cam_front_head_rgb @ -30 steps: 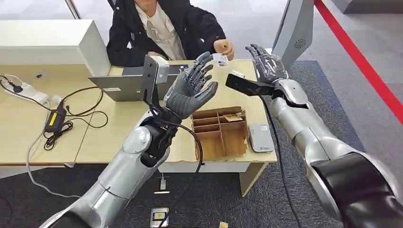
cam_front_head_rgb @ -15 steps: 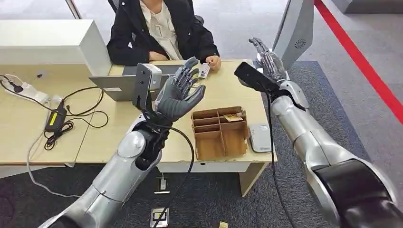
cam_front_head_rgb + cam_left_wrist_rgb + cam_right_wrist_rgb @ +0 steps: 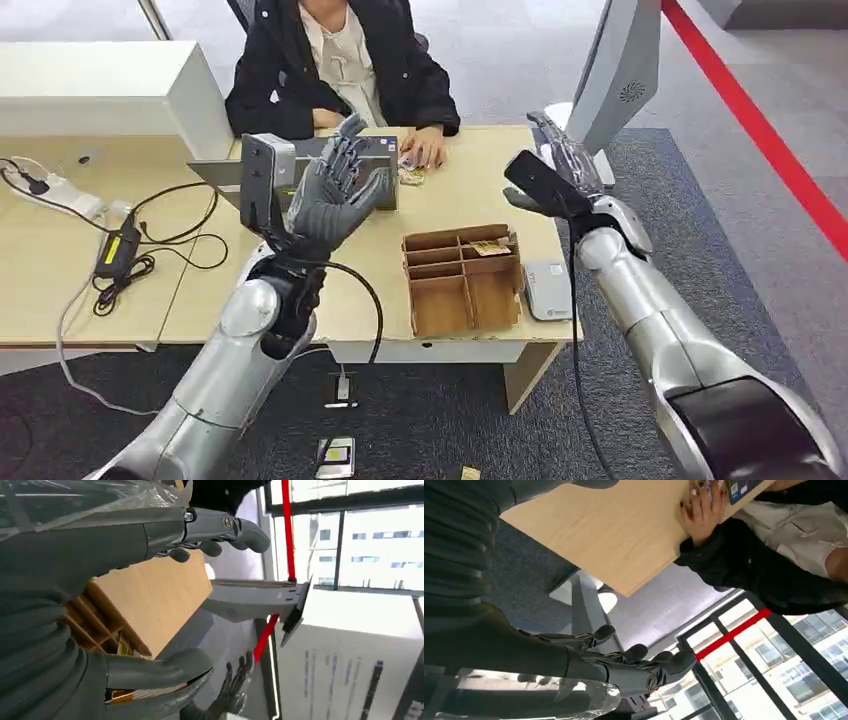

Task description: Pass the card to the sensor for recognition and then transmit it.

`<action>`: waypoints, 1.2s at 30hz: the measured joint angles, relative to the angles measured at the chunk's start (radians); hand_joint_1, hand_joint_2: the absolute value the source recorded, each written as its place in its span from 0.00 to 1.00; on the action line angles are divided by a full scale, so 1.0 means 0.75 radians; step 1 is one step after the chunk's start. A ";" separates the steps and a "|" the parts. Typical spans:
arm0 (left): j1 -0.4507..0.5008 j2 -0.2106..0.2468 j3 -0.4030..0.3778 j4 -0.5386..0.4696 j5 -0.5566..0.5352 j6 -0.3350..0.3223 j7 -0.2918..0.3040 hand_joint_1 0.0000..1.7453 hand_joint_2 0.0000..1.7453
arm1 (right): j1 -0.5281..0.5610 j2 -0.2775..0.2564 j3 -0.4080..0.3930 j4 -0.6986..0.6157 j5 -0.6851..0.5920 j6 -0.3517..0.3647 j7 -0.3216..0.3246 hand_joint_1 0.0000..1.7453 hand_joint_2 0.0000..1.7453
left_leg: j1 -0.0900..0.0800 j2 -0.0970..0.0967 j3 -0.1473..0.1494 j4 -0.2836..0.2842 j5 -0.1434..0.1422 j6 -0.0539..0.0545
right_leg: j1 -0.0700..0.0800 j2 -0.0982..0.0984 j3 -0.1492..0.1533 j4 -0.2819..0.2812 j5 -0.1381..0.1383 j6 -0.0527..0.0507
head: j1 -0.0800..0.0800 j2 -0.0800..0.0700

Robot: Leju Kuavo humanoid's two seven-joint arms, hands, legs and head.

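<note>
Head view: card (image 3: 409, 176) lies flat near the far edge of the table (image 3: 460, 195), right under the person's hand (image 3: 425, 150), which rests on or just beside it. Can't tell if the person still pins it. Judging by look: thin, stiff, light, slick face, sits flush on the wood, so no lip to get under. Best bet is pinching a long edge between thumb and fingertips, or sliding it off the table edge first; easier to take it from the person's hand in the air.

Left hand (image 3: 335, 195) is raised above the table's middle, fingers spread, palm facing inward, holding nothing. Right hand (image 3: 567, 150) is up near the far right corner, fingers straight and apart, also empty. Right wrist view confirms: fingers (image 3: 624, 665) extended, nothing between them.

Sensor (image 3: 549, 290) sits at the near right edge, just beside the wooden divider tray (image 3: 412, 295). Laptop (image 3: 235, 180) is behind the left hand.
</note>
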 joint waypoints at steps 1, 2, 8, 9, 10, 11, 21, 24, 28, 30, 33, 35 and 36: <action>0.006 0.006 0.010 -0.008 -0.005 0.000 0.005 0.00 1.00 | 0.021 -0.008 0.000 -0.026 -0.009 0.012 0.016 0.00 1.00 | 0.000 0.000 0.000 0.000 0.000 0.000 | 0.000 0.000 0.000 0.000 0.000 0.000 | 0.000 0.000; 0.013 0.014 0.020 -0.019 -0.013 -0.001 0.016 0.00 1.00 | 0.047 -0.017 0.000 -0.060 -0.020 0.026 0.041 0.00 1.00 | 0.000 0.000 0.000 0.000 0.000 0.000 | 0.000 0.000 0.000 0.000 0.000 0.000 | 0.000 0.000; 0.047 0.038 0.058 -0.074 -0.038 -0.025 0.048 0.00 1.00 | 0.158 -0.048 0.001 -0.248 -0.056 0.088 0.104 0.00 1.00 | 0.000 0.000 0.000 0.000 0.000 0.000 | 0.000 0.000 0.000 0.000 0.000 0.000 | 0.000 0.000; 0.051 0.039 0.063 -0.082 -0.043 -0.031 0.050 0.00 1.00 | 0.176 -0.050 0.002 -0.288 -0.066 0.125 0.117 0.00 1.00 | 0.000 0.000 0.000 0.000 0.000 0.000 | 0.000 0.000 0.000 0.000 0.000 0.000 | 0.000 0.000; 0.053 0.041 0.068 -0.089 -0.046 -0.033 0.052 0.00 1.00 | 0.193 -0.054 0.002 -0.328 -0.074 0.154 0.127 0.00 1.00 | 0.000 0.000 0.000 0.000 0.000 0.000 | 0.000 0.000 0.000 0.000 0.000 0.000 | 0.000 0.000; 0.056 0.042 0.075 -0.098 -0.048 -0.033 0.054 0.00 1.00 | 0.210 -0.057 0.004 -0.375 -0.076 0.180 0.138 0.00 1.00 | 0.000 0.000 0.000 0.000 0.000 0.000 | 0.000 0.000 0.000 0.000 0.000 0.000 | 0.000 0.000; 0.091 0.067 0.121 -0.171 -0.070 -0.042 0.073 0.00 1.00 | 0.324 -0.073 0.021 -0.625 -0.038 0.261 0.171 0.00 1.00 | 0.000 0.000 0.000 0.000 0.000 0.000 | 0.000 0.000 0.000 0.000 0.000 0.000 | 0.000 0.000; 0.096 0.072 0.134 -0.186 -0.073 -0.047 0.078 0.00 1.00 | 0.338 -0.074 0.023 -0.665 -0.036 0.265 0.171 0.00 1.00 | 0.000 0.000 0.000 0.000 0.000 0.000 | 0.000 0.000 0.000 0.000 0.000 0.000 | 0.000 0.000; 0.105 0.076 0.142 -0.206 -0.077 -0.066 0.093 0.00 1.00 | 0.358 -0.080 0.023 -0.710 -0.007 0.287 0.182 0.00 1.00 | 0.000 0.000 0.000 0.000 0.000 0.000 | 0.000 0.000 0.000 0.000 0.000 0.000 | 0.000 0.000; 0.113 0.076 0.146 -0.215 -0.078 -0.075 0.097 0.00 1.00 | 0.375 -0.080 0.023 -0.734 0.024 0.298 0.186 0.00 1.00 | 0.000 0.000 0.000 0.000 0.000 0.000 | 0.000 0.000 0.000 0.000 0.000 0.000 | 0.000 0.000; 0.115 0.078 0.148 -0.230 -0.081 -0.081 0.104 0.00 1.00 | 0.395 -0.082 0.029 -0.762 0.093 0.305 0.198 0.00 1.00 | 0.000 0.000 0.000 0.000 0.000 0.000 | 0.000 0.000 0.000 0.000 0.000 0.000 | 0.000 0.000; 0.116 0.079 0.149 -0.240 -0.082 -0.088 0.109 0.00 1.00 | 0.403 -0.081 0.036 -0.770 0.137 0.299 0.199 0.00 1.00 | 0.000 0.000 0.000 -0.001 0.000 0.000 | 0.000 0.000 0.000 0.000 0.000 0.000 | 0.000 0.000; 0.117 0.079 0.149 -0.243 -0.082 -0.092 0.110 0.00 1.00 | 0.406 -0.081 0.040 -0.770 0.160 0.292 0.199 0.00 1.00 | 0.000 0.000 0.000 -0.001 0.000 0.000 | 0.000 0.000 0.000 0.000 0.000 0.000 | 0.000 0.000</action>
